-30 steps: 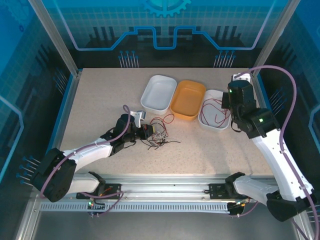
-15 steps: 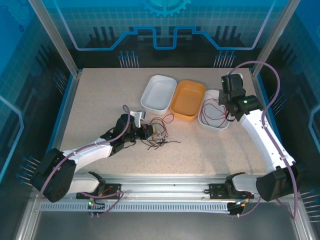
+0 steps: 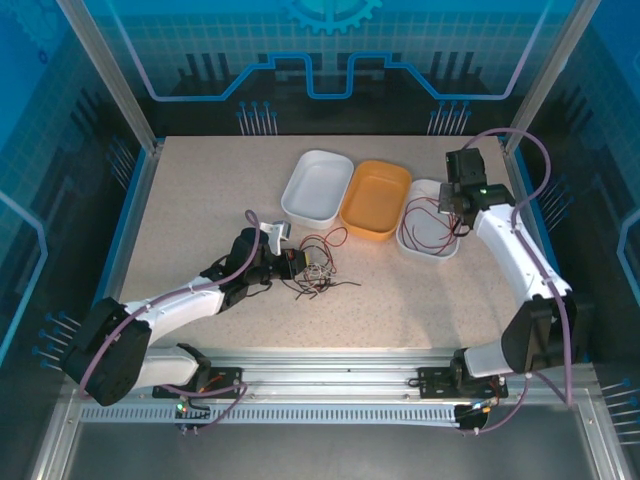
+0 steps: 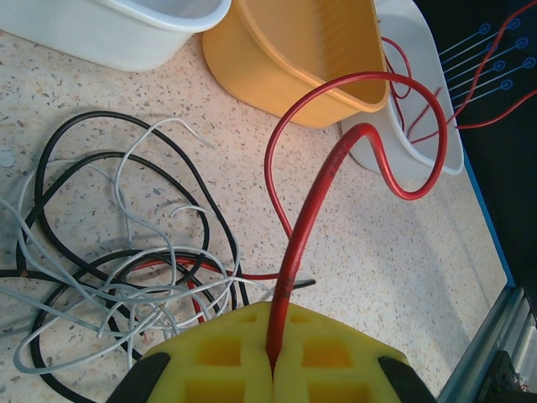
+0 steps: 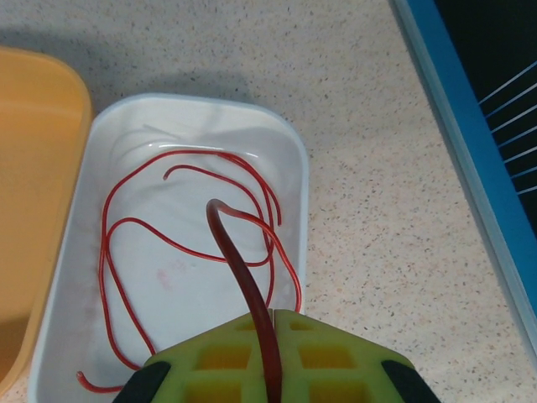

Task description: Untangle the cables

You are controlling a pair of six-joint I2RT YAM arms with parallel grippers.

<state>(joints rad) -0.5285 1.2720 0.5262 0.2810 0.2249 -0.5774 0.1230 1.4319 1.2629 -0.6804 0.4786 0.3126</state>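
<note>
The cables lie as a loose tangle of thin black, white and red wire on the table in front of the trays; the left wrist view shows the tangle at lower left. My left gripper sits at the tangle's left edge, shut on a red cable that arcs up and loops back down. My right gripper hovers over the right white tray, shut on another red cable. That cable's thin loops lie inside the tray.
Three trays stand in a row at the back: a white one, an orange one and the right white one. A blue rail borders the table's right edge. Open tabletop lies left of and in front of the tangle.
The right arm has swung back and folded down, bringing its gripper lower, but still well above the table, over the right white tray. The left arm and the tangle have not moved.
</note>
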